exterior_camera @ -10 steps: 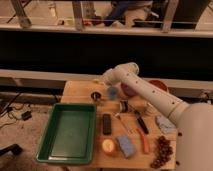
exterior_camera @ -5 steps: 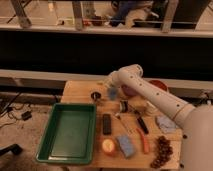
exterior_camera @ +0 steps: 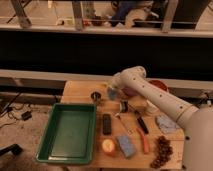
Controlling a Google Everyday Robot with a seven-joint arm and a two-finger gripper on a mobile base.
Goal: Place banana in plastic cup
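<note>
The light blue plastic cup (exterior_camera: 112,94) stands near the back of the wooden table (exterior_camera: 80,90), right of a small dark cup (exterior_camera: 96,96). My gripper (exterior_camera: 115,90) hangs at the end of the white arm (exterior_camera: 150,95), right over the blue cup and partly covering it. The arm reaches in from the right. No banana shows; it may be hidden by the gripper.
A green tray (exterior_camera: 70,132) fills the left front. A black remote (exterior_camera: 106,123), a round orange fruit (exterior_camera: 108,145), a blue sponge (exterior_camera: 125,145), an orange-red elongated piece (exterior_camera: 145,144), grapes (exterior_camera: 161,150) and a blue cloth (exterior_camera: 165,123) lie at the front right. A red-brown bowl (exterior_camera: 158,85) stands behind the arm.
The arm's elbow has sunk a little and shifted right. The gripper has moved right and forward to the blue cup and come slightly lower over it.
</note>
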